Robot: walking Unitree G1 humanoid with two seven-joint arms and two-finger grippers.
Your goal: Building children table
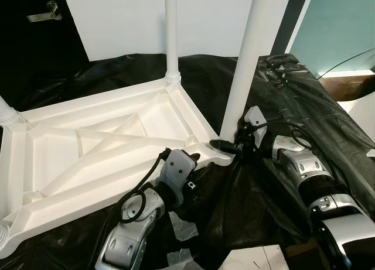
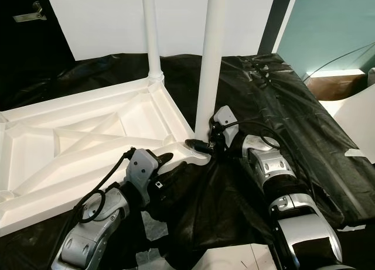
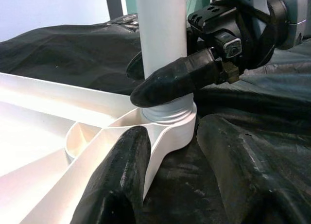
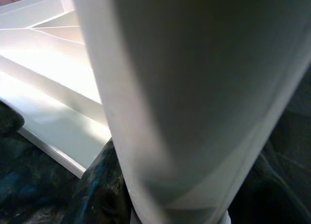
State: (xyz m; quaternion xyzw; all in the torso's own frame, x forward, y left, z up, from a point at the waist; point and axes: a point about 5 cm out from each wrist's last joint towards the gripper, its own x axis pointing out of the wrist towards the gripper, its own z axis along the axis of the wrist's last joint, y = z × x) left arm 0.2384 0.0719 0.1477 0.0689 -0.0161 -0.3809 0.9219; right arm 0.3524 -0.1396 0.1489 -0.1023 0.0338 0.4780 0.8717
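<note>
The white plastic table top (image 1: 88, 159) lies upside down on black sheeting. One white leg (image 1: 171, 30) stands in its far corner, and another leg (image 1: 246, 65) stands in the near right corner socket (image 3: 170, 119). My right gripper (image 1: 225, 141) is shut on that near leg just above the socket, and one of its fingers (image 3: 175, 78) lies across the leg's front. My left gripper (image 1: 194, 159) is open astride the table's rim beside the same socket, one finger inside the rim and one on the sheeting. The leg (image 4: 194, 88) looms close in the right wrist view.
Crumpled black plastic sheeting (image 1: 281, 94) covers the work surface around the table. A third leg's base (image 1: 6, 112) shows at the left corner. A black door with a metal handle (image 1: 44, 13) is at the back left. White paper scraps (image 1: 258, 258) lie near me.
</note>
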